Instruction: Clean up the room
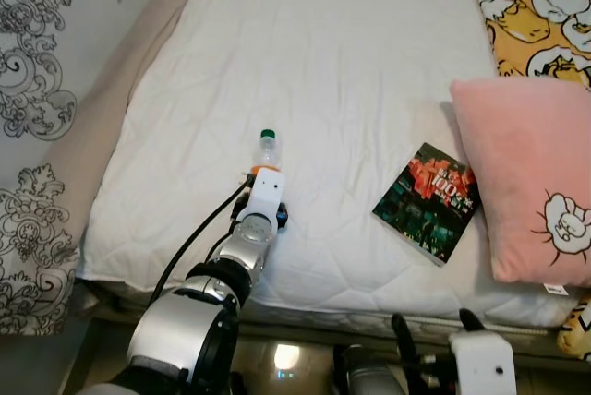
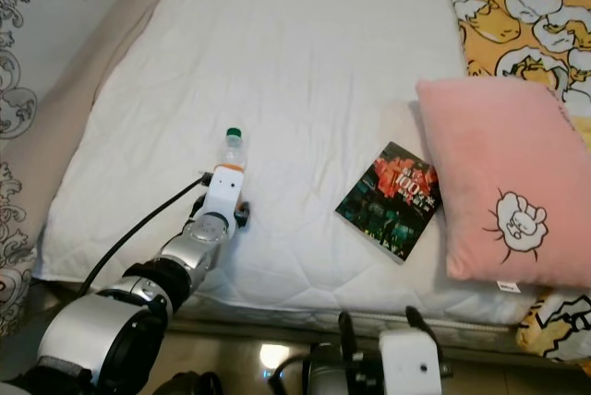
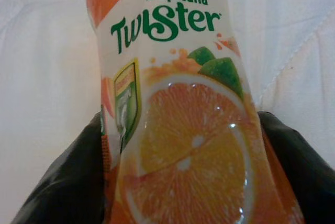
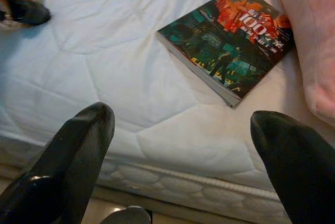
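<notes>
A Tropicana Twister juice bottle [image 1: 268, 149] with a green cap lies on the white bed [image 1: 314, 63], near its front left part. My left gripper [image 1: 263, 178] reaches over the bed's front edge and is shut on the bottle's lower body. In the left wrist view the black fingers [image 3: 68, 177] press both sides of the orange label [image 3: 178, 130]. My right gripper [image 4: 183, 145] hangs open at the mattress edge, its fingers [image 4: 78, 140] wide apart, in front of a book [image 4: 227, 35].
The dark-covered book [image 1: 427, 201] lies flat at the front right of the bed. A pink pillow [image 1: 531, 178] rests beside it, with a yellow duck-print blanket [image 1: 536, 7] behind. A patterned wall [image 1: 37, 90] runs along the left side.
</notes>
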`<state>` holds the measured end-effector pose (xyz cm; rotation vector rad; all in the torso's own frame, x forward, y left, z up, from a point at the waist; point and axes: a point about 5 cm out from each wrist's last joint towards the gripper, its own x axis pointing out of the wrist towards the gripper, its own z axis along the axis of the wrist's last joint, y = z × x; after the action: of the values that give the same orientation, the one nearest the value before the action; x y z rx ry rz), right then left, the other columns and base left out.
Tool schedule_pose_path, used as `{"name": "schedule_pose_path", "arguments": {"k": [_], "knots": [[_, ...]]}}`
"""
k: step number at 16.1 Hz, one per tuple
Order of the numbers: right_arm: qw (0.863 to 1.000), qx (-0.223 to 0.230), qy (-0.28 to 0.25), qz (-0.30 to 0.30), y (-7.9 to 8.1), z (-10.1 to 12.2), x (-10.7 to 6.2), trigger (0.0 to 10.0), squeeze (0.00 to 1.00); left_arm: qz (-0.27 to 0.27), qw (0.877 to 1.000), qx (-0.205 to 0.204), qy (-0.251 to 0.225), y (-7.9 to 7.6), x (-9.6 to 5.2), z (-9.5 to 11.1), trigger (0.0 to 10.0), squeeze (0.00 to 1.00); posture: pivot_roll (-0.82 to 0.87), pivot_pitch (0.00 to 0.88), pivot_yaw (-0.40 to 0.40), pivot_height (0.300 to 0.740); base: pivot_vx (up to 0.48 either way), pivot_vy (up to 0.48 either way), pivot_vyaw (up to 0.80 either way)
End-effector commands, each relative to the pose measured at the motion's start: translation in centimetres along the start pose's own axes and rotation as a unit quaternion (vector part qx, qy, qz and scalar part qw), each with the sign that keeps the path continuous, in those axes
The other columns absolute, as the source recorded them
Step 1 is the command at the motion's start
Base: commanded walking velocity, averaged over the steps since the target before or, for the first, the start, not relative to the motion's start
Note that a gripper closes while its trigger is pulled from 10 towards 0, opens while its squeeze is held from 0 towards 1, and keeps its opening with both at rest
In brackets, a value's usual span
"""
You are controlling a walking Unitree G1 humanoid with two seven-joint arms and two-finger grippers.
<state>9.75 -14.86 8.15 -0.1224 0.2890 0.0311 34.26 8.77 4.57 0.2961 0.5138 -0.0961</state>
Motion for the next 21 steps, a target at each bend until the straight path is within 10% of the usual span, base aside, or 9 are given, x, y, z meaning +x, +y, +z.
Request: {"name": "schedule_pose_path", "arguments": {"k": [1, 8, 14, 17, 18, 19, 21], "knots": [[1.0, 0.006, 0.016, -0.01, -0.4, -0.6, 0.2, 10.0, 0.0, -0.012, 1.0, 0.003, 0.017, 0.0, -0.1, -1.2, 0.0, 0.0, -0.3, 0.157, 0.016, 0.74, 0.0, 0.0, 0.0], [1.0, -0.002, -0.014, 0.003, -0.4, -0.4, 3.6, 10.0, 0.0, -0.019, 0.999, 0.009, -0.046, 1.8, 0.1, 0.2, 0.0, 0.0, -0.23, 0.057, 0.035, 0.74, 0.0, 0.0, 0.0], [0.989, 0.021, -0.136, -0.049, -3.2, 4.4, 10.8, 10.0, 0.0, 0.012, 0.969, -0.044, -0.242, 8.1, -1.7, 3.2, 0.0, 0.0, -0.07, 0.0, 0.048, 0.74, 0.0, 0.0, 0.0], [0.985, 0.04, -0.162, -0.031, -3.6, 5.1, 11.2, 10.0, 0.0, -0.038, 0.947, -0.063, -0.313, 9.7, -4.3, 2.9, 0.0, 0.0, -0.06, 0.0, 0.031, 0.74, 0.0, 0.0, 0.0], [0.986, 0.054, -0.156, -0.005, -3.2, 4.4, 11.6, 10.0, 0.0, -0.087, 0.946, -0.073, -0.302, 10.3, -4.8, 1.2, 2.8, 0.0, -0.03, 0.0, 0.007, 0.74, 0.0, 0.0, 0.0], [0.988, 0.051, -0.146, -0.006, -3.2, 3.9, 12.2, 10.0, 0.0, -0.106, 0.942, -0.102, -0.301, 9.8, -4.8, 1.7, 10.0, 0.0, -0.02, 0.0, 0.0, 0.74, 0.0, 0.0, 0.0], [0.987, 0.061, -0.148, -0.031, -3.8, 4.3, 13.5, 10.0, 0.0, -0.115, 0.93, -0.12, -0.328, 8.6, -5.0, 3.3, 10.0, 0.0, -0.02, 0.0, -0.004, 0.74, 0.0, 0.0, 0.0]]}}
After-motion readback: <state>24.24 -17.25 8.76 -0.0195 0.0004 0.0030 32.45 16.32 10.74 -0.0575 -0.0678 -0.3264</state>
